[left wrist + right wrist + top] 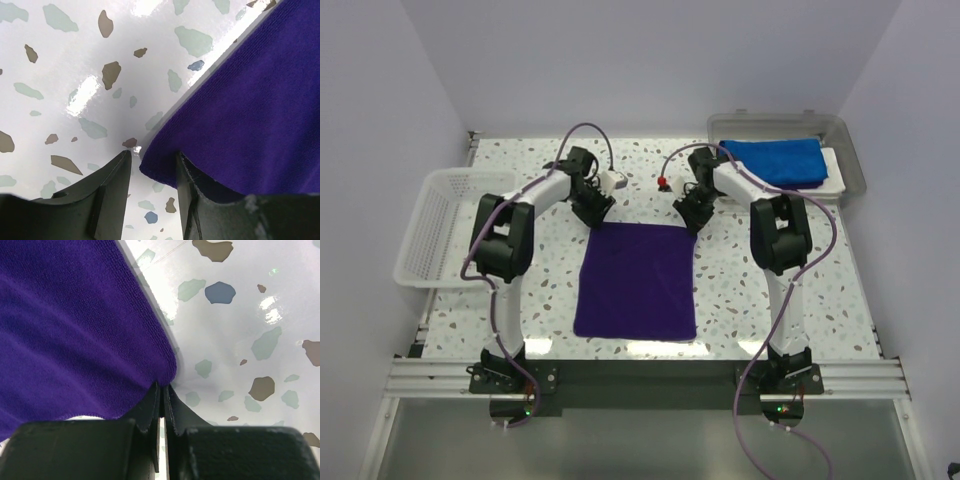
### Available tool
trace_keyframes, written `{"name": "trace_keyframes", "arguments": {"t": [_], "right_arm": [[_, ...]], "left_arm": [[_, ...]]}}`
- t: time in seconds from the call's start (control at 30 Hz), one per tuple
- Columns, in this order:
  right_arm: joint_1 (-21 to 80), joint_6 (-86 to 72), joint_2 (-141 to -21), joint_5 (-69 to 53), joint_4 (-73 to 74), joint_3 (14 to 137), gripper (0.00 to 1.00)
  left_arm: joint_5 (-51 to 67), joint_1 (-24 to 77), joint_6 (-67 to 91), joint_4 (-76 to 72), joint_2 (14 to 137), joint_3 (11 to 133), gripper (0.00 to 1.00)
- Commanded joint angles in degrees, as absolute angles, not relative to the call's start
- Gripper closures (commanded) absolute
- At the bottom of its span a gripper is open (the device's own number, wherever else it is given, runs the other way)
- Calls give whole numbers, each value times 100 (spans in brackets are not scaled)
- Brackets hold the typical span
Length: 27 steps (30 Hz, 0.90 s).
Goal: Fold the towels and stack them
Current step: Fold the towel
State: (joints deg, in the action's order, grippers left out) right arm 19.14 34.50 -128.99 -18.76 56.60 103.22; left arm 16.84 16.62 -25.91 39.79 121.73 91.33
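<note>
A purple towel [636, 280] lies flat on the speckled table. My left gripper [592, 211] is at its far left corner. In the left wrist view the left gripper [152, 159] is open, with the towel [250, 110] corner in the gap and one finger [192, 190] against the cloth. My right gripper [693, 213] is at the far right corner. In the right wrist view the right gripper [163, 388] is shut on the corner of the towel [75, 330]. A folded blue towel [775, 160] lies in a clear tray [850, 165] at the back right.
A white plastic basket [445, 225] stands at the table's left edge. The clear tray takes up the back right corner. White walls enclose the table on three sides. A metal rail [640, 378] runs along the near edge.
</note>
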Motion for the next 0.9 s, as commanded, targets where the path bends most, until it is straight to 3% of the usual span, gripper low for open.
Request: {"name": "trace_keyframes", "arguments": {"t": [0.0,0.1,0.2,0.3,0.33,0.67,0.87], "right_arm": [[2013,3524,-12929,-1661,5827,10195,100],[2030,3524,-12973,-1626,5836,10213,100],[2048,3524,-13008,-1591,5853,10274,100],[2039,3533,-13008,-1582,5854,10353,100],[2039,3525,-12999,-1573,5854,10449,100],[2039,3094,-12955,-642,5177,11768,100],[2057,2953,-12569,-282,4439,11760,100]], "left_arm": [[1811,1635,-2531,4034,12497,9264,54],[1819,1635,-2522,4043,12577,9264,55],[1802,1635,-2531,4113,12673,9246,67],[1732,1617,-2540,4148,12700,9220,86],[1697,1617,-2557,4148,12691,9211,100],[1486,1450,-2470,3191,12007,9360,100],[687,1363,-2040,1936,11305,8746,100]]}}
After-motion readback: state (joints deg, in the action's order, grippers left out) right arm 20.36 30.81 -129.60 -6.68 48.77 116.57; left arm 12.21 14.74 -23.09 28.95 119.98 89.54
